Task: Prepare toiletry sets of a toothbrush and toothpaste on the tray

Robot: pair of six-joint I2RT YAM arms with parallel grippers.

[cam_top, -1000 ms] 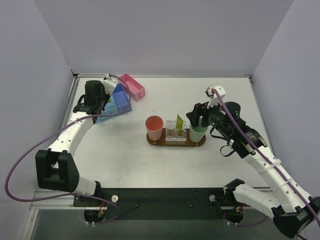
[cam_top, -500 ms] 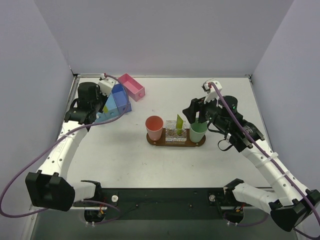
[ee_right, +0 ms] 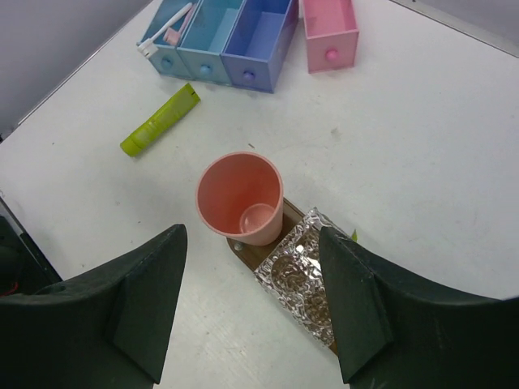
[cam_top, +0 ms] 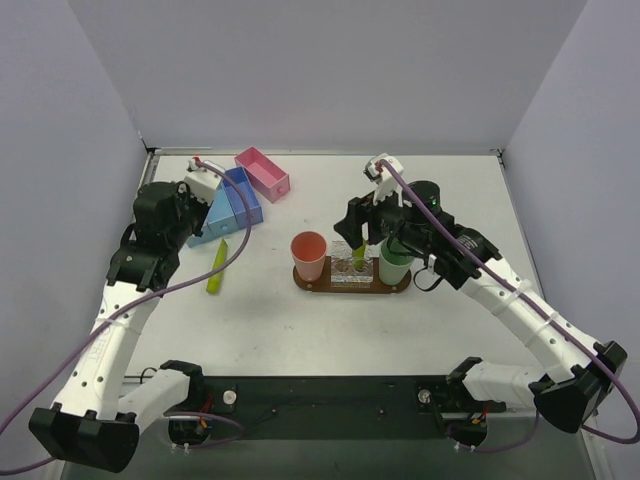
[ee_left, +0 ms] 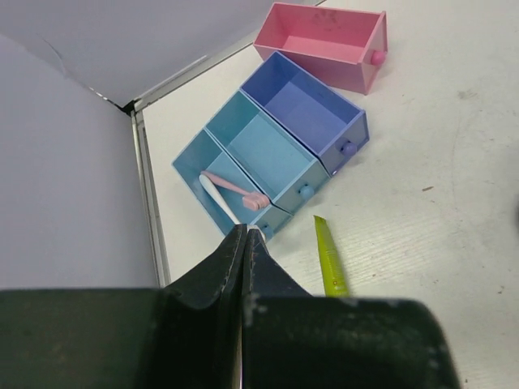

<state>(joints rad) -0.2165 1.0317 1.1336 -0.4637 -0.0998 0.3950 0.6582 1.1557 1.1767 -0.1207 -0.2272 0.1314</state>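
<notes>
No text, brand, number or sign can be read in any view. The yellow-green toothpaste tube (cam_top: 217, 267), lying on the table well to the left of the tray (cam_top: 352, 289), shows only plain colour. Any print on it is too small to resolve. The salmon-pink cup (cam_top: 309, 255) on the tray's left end and the blue drawer bins (cam_top: 230, 205) far left of the tray and behind it are likewise unmarked — plain surfaces throughout.

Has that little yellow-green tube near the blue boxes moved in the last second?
Yes. The toothpaste tube was up at the blue bins; now it lies on the table below them, nearer the arm bases.
</notes>
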